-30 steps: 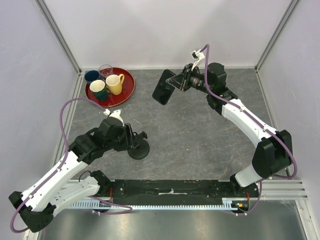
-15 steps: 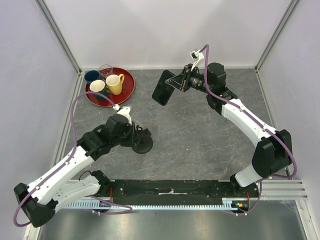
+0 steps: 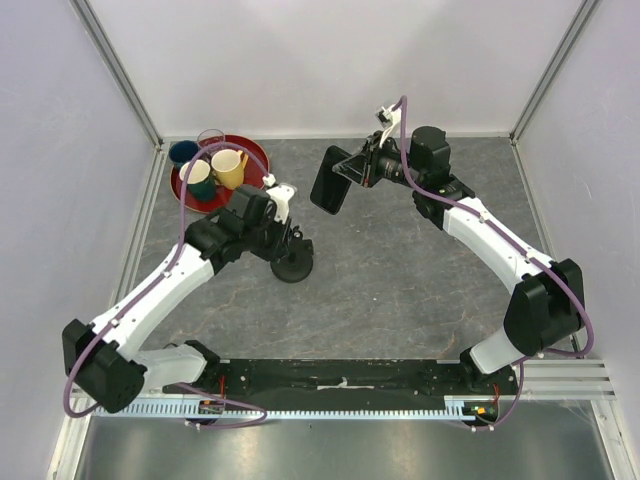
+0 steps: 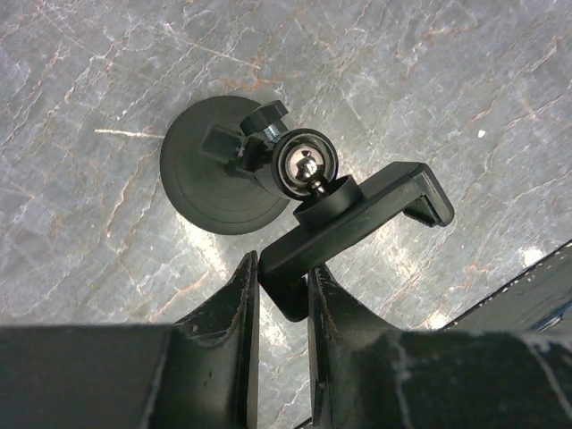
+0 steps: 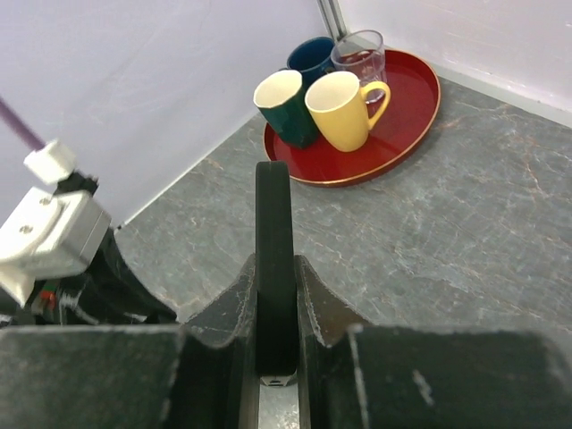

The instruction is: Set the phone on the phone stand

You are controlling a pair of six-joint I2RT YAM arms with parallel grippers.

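Observation:
The black phone (image 3: 328, 181) is held in the air at the back centre, edge-on in the right wrist view (image 5: 273, 259). My right gripper (image 3: 358, 170) is shut on its long side. The black phone stand (image 3: 291, 262) has a round disc base (image 4: 214, 170), a ball joint and a clamp bracket (image 4: 357, 223) on top. My left gripper (image 3: 281, 237) is shut on one end of that bracket (image 4: 281, 281). The stand sits on the table a little left of and nearer than the phone.
A red round tray (image 3: 254, 192) at the back left holds a yellow mug (image 3: 229, 167), a dark green mug (image 3: 196, 176), a blue mug (image 3: 183, 152) and a clear glass (image 3: 211, 138). It also shows in the right wrist view (image 5: 407, 116). Walls close the back and sides.
My left gripper has carried the stand back and slightly to the right, toward the phone. My right gripper has barely moved.

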